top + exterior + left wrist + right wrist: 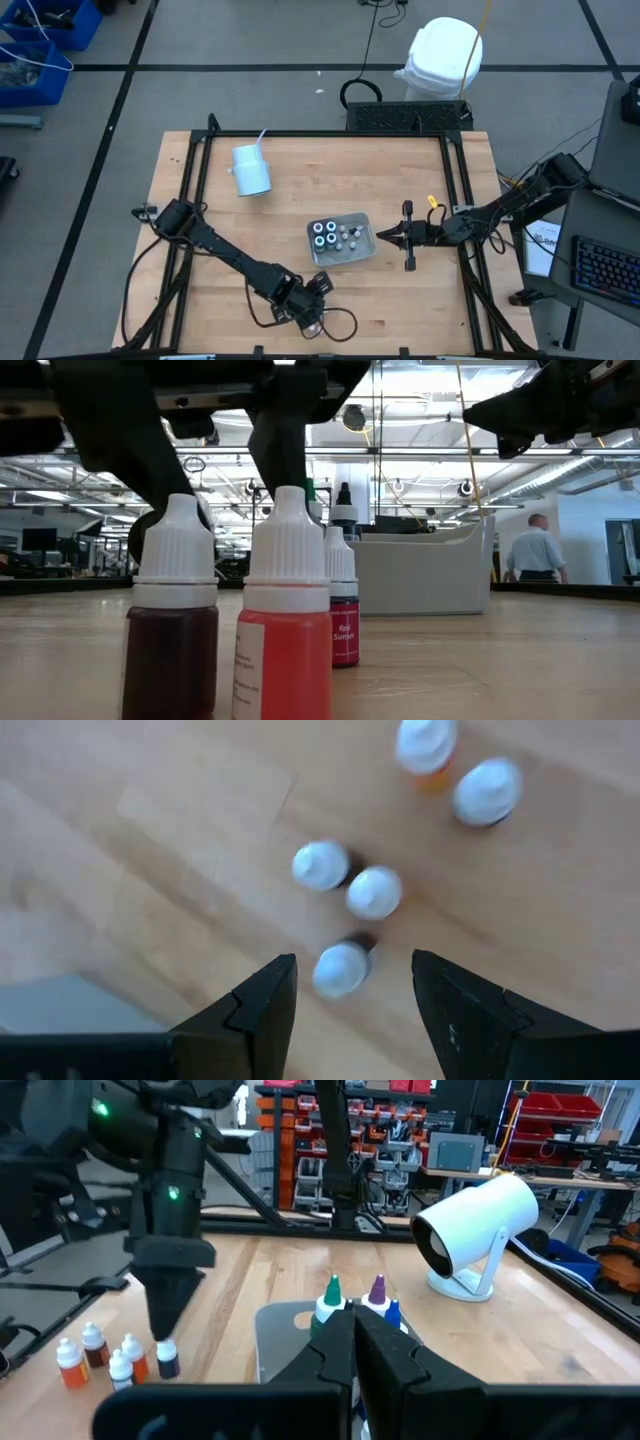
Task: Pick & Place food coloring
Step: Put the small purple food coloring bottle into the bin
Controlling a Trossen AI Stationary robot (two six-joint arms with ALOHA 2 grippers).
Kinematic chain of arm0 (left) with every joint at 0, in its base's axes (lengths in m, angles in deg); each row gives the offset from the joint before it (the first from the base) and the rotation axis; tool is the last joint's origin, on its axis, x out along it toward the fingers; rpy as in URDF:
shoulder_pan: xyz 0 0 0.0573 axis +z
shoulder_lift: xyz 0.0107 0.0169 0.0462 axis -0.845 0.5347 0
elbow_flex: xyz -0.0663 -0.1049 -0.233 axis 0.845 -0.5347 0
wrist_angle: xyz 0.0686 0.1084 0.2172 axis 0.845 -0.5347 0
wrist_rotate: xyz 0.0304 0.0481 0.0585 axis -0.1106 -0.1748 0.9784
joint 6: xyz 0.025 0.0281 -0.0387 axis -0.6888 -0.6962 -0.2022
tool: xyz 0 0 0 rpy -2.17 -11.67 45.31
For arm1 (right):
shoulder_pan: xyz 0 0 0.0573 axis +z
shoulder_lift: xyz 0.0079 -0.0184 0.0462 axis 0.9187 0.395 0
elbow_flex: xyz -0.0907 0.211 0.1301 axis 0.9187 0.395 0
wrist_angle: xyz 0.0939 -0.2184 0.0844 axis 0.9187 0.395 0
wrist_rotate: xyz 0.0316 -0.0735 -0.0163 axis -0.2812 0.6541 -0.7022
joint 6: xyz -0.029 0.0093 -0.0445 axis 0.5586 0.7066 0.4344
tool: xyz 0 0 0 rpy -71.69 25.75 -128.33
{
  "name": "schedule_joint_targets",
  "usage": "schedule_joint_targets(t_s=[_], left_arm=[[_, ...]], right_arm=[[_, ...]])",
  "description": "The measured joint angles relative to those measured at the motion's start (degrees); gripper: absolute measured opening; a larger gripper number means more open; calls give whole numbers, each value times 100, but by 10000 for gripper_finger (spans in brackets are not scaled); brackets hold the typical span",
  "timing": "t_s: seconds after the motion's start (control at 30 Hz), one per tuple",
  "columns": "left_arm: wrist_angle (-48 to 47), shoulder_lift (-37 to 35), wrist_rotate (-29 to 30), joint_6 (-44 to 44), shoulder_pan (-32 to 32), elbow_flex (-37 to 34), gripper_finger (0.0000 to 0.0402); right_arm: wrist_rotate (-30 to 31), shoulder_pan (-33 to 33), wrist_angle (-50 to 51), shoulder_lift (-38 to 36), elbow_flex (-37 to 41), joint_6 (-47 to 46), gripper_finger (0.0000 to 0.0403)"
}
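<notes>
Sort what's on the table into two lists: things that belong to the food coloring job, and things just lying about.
Job:
- small white-capped bottles standing loose on the table under the left gripper, jaws open
- tray holding larger bottles
- right gripper beside the tray, jaws shut

Lying about:
- white lamp-like device on a round base
- person in the room beyond the table

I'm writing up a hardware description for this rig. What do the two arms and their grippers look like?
Both arms are dark, near-black, built of slim jointed links, with black cables looping beside the left arm. The right arm carries a small yellow tag near its wrist. The left gripper has two broad, angular black fingers; the right gripper fingers are the same matte black. Green lights glow on the left arm's housing.
</notes>
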Motion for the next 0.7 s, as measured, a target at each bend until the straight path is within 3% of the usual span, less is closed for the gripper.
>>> schedule_joint_targets(t_s=[0.3,0.7], left_arm=[[347,56,-244,-301,104,-33,205],[105,146,-656,-275,284,-50,204]], right_arm=[[24,-4,-14,71,0,60,4],[24,-4,-29,71,0,38,4]])
